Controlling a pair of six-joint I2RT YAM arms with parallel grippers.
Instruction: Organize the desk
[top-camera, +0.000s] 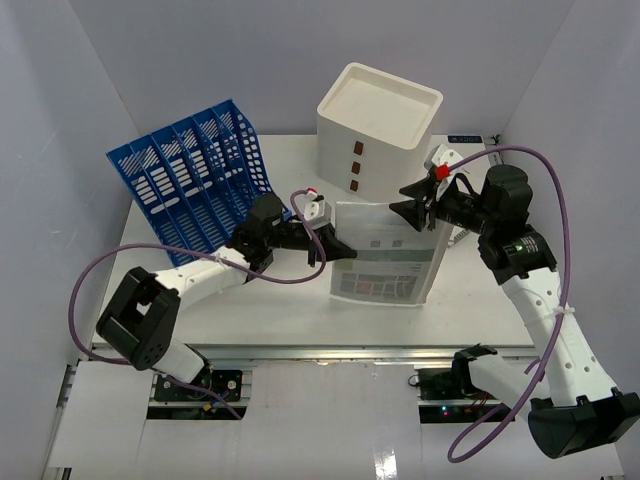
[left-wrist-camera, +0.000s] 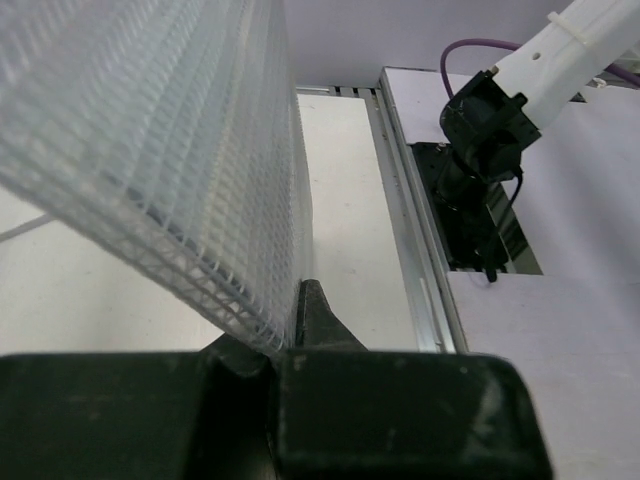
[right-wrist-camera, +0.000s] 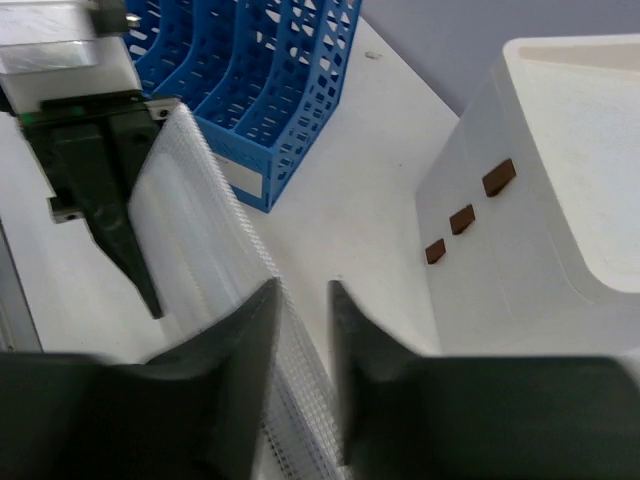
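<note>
Desk (top-camera: 270, 315) is the white top under everything, spanning the top view. Its silver rail (top-camera: 300, 350) runs along the near edge, just ahead of both arm bases.

Left gripper (left-wrist-camera: 286, 335): clenched on the mesh pouch (top-camera: 385, 255). It has the pouch's left edge, about mid-height. In the left wrist view the mesh runs straight down into the closed jaws, with 1 finger (left-wrist-camera: 322, 318) visible in front and the other behind the mesh.

Right gripper (right-wrist-camera: 305, 290): released, jaws apart with a clear gap. It sits at the pouch's upper right corner. In the right wrist view the mesh edge lies against the left finger and shows low down in the gap. No squeeze visible there.

The pouch is translucent with printed sheets inside. It stands roughly on edge over the middle of the desk, between the 2 grippers. Can't tell if its bottom edge touches the desk.

Blue file rack (top-camera: 195, 175): far left of the desk, tipped back, slots facing up and toward the front, apart from the pouch.

Cream drawer box (top-camera: 375, 130): far centre, upright, 3 brown pulls on the front, just behind the pouch's top edge. The right gripper is near its right front corner, not touching.

A purple cable (top-camera: 545, 180) loops over the right arm.
</note>
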